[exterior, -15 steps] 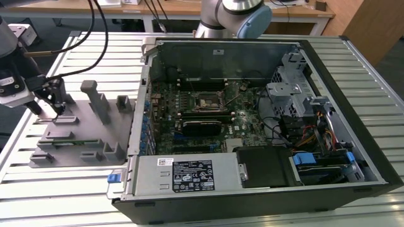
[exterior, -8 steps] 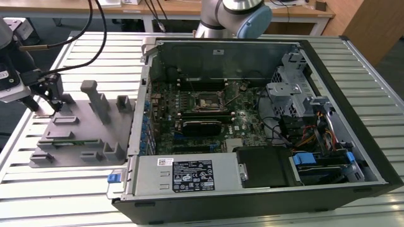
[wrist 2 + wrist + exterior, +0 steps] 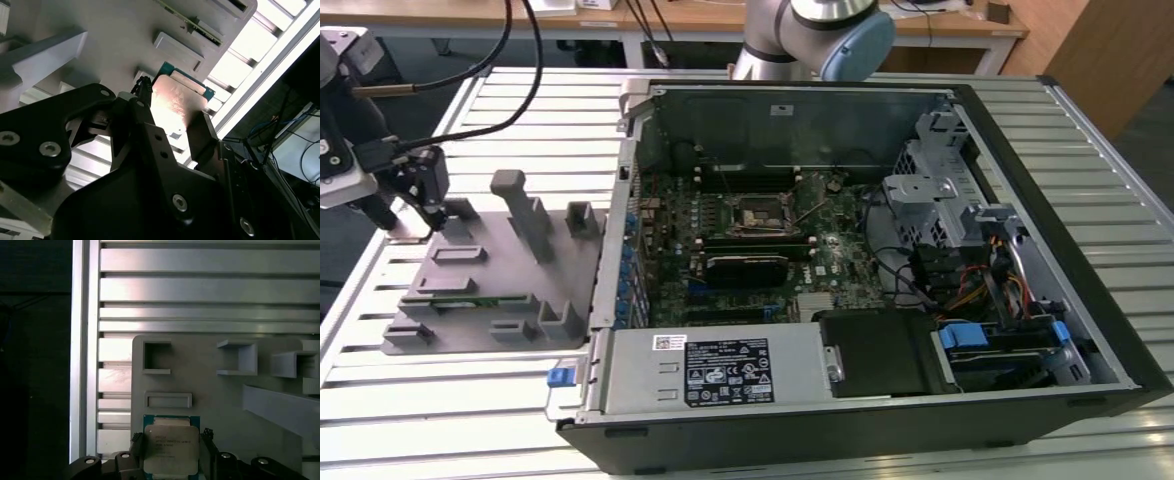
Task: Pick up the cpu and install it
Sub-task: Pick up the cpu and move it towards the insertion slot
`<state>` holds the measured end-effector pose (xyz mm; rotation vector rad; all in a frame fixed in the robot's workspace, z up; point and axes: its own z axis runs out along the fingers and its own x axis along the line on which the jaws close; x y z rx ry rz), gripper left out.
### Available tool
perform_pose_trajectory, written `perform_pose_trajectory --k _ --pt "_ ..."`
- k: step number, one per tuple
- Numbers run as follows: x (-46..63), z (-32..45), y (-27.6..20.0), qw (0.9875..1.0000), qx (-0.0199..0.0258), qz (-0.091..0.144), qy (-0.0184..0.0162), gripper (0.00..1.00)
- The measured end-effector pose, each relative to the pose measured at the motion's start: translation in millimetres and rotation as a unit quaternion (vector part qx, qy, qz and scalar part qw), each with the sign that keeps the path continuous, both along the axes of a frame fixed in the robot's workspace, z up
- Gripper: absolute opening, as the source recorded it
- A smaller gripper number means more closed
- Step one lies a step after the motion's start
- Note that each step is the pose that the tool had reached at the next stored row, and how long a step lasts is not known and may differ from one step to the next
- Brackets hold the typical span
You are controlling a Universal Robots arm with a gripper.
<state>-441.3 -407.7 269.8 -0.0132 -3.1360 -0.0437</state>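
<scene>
The cpu (image 3: 171,450), a small square chip with a silver-grey top plate on a green board, is held above a corner of the grey plastic tray (image 3: 480,275). In both wrist views my gripper (image 3: 171,436) straddles it, one dark finger against each of two opposite edges, so it is shut on the cpu (image 3: 175,97) above the tray. Seen from the exterior view, the gripper (image 3: 438,218) is low over the tray's far corner on the exterior view's left. The empty processor socket (image 3: 761,215) sits in the middle of the motherboard inside the open computer case (image 3: 1014,200).
The tray carries several upright grey blocks (image 3: 527,210) and a long green-edged module (image 3: 467,297) in a slot. The case's metal wall (image 3: 630,200) stands between tray and motherboard. A slatted aluminium table (image 3: 454,400) lies under everything, and its edge (image 3: 85,365) runs close beside the tray.
</scene>
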Motion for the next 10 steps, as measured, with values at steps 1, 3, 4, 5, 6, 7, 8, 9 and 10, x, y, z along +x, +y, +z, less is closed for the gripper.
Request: perform_pose_trajectory --k 1,3,4,5,6,7,8,9,10 --pt "0.0 1.1 0.0 1.0000 0.0000 0.000 0.0000 0.53" --pt "-0.1 3.1 0.0 1.0000 0.0000 0.000 -0.0002 0.53" --pt "-0.2 4.0 0.0 1.0000 0.0000 0.000 -0.0003 0.53" --pt "-0.3 5.0 0.0 1.0000 0.0000 0.000 -0.0004 0.53" --pt "-0.3 6.1 0.0 1.0000 0.0000 0.000 -0.0004 0.53" --pt "-0.4 7.3 0.0 1.0000 0.0000 0.000 -0.0005 0.53" --pt "-0.4 8.4 0.0 1.0000 0.0000 0.000 -0.0006 0.53" --pt "-0.5 9.6 0.0 1.0000 0.0000 0.000 -0.0006 0.53" --pt "-0.5 10.7 0.0 1.0000 0.0000 0.000 -0.0007 0.53"
